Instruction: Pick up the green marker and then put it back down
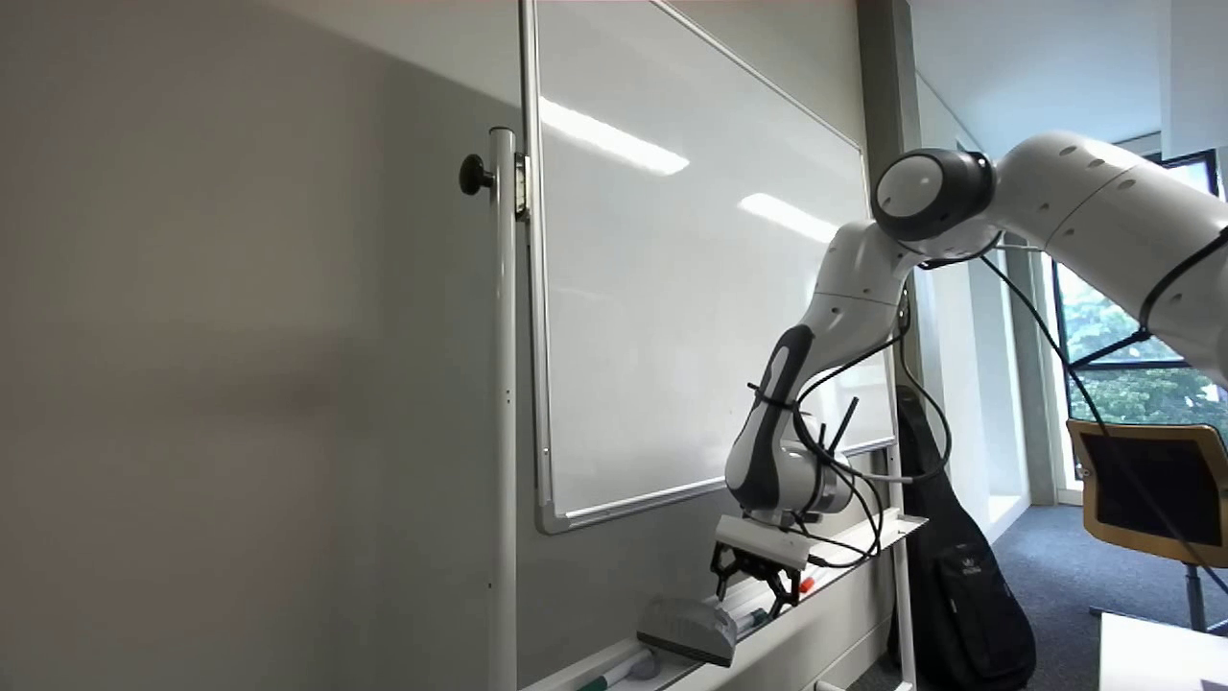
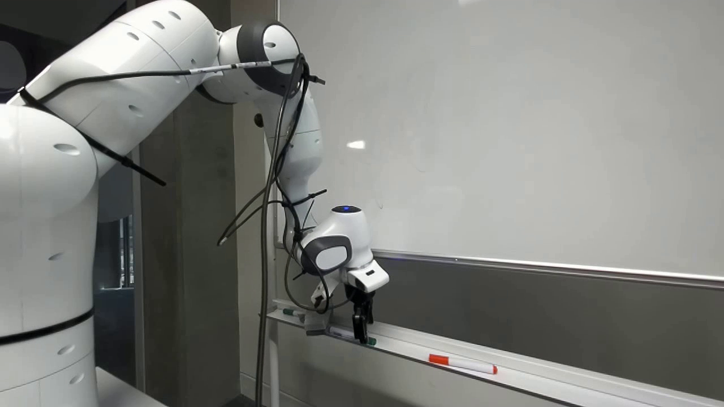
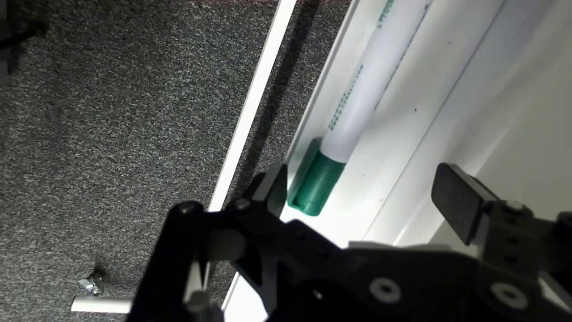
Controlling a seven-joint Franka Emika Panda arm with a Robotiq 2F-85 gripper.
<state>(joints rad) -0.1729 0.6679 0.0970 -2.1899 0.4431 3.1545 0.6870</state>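
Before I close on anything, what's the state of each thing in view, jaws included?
Jaws: open, gripping nothing
Green marker by the jaws: lying on the tray, capped
Other green marker: lying on the tray, partly visible
Grey eraser: resting on the tray between the green markers
Orange-red marker: lying on the tray, capped
Whiteboard: upright, glare on its face
Black case: tilted; whether zipped, cannot tell
Chair: upright

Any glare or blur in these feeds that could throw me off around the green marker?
Not badly, I'd judge: both exterior views, bright reflections on the whiteboard, but above the tray; wrist view, the tray washes out near the cap of the green marker, its print is hard to read, and the tool is mostly dark, though the cap's colour stands out.
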